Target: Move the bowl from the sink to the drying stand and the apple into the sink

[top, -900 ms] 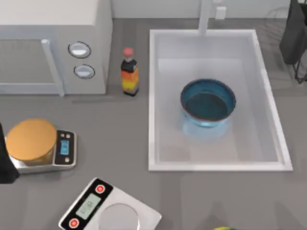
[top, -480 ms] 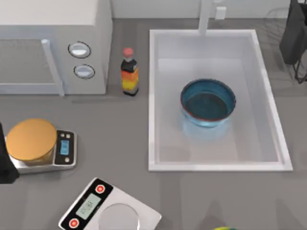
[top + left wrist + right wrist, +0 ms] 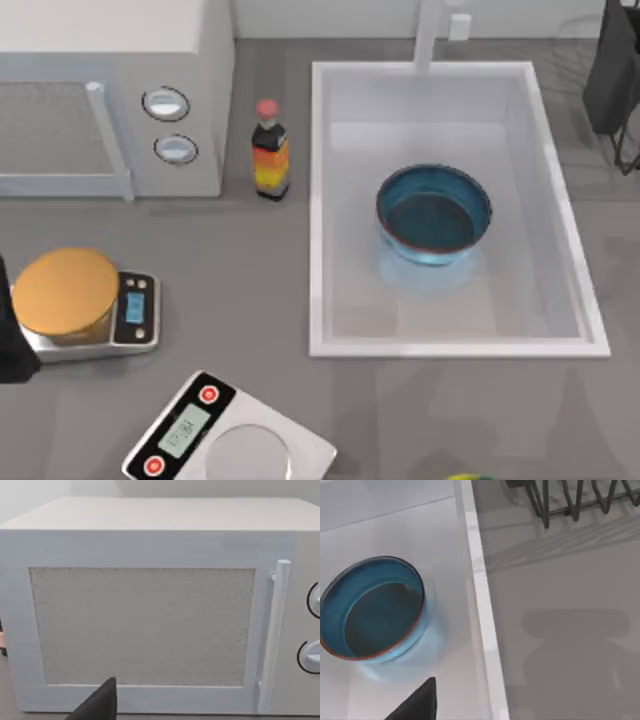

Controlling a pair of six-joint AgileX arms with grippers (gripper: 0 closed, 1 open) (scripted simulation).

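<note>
Apparently bowl (image 3: 434,216) sits in sink (image 3: 320,200).

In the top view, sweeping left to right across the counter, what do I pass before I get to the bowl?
Scale with the orange disc → microwave knobs → red-capped bottle → sink's left rim → bowl, sitting inside the sink.

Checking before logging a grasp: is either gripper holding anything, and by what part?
Nothing is held. The bowl sits alone in the sink, no gripper touching it.
</note>
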